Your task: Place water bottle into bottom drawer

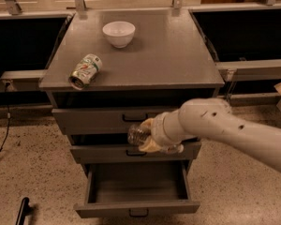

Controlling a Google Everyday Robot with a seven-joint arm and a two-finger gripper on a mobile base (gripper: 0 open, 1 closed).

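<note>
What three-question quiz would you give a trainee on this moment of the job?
1. True or false: the bottom drawer is pulled open.
2. The gripper, in front of the middle drawer, holds: A a mug; B the water bottle; C nothing.
3. Fill in: the can on the cabinet top lies on its ____.
Key: 1 true; 2 B; 3 side.
</note>
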